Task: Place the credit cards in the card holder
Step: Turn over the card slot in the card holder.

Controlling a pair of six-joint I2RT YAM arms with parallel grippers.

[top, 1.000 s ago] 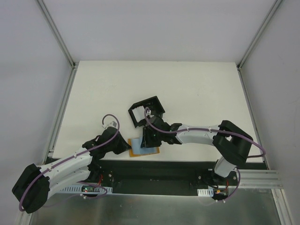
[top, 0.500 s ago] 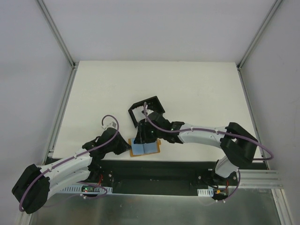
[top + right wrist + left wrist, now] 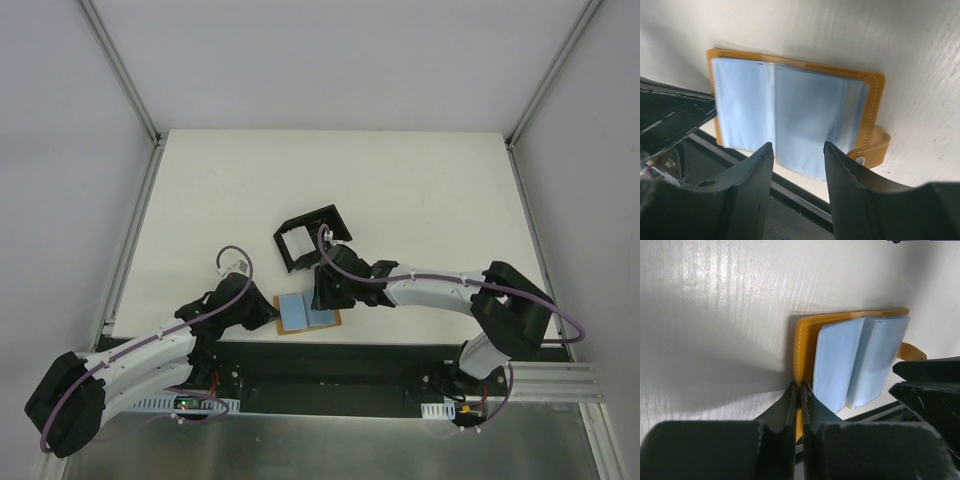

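At the near edge of the white table (image 3: 420,190), enclosed by plain grey walls (image 3: 350,60), the open tan-orange wallet (image 3: 300,312) lies with its cover pinched by the left end effector (image 3: 799,390), the right end effector (image 3: 797,147) spread above its blue sleeves, the black card holder (image 3: 310,217) just behind.

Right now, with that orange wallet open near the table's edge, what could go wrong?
The left hand pinches only the thin cover edge of the wallet; it could slip. It lies at the near edge of the table; a tug might drag it off. The right hand, open over the blue sleeves, may catch and bend one.
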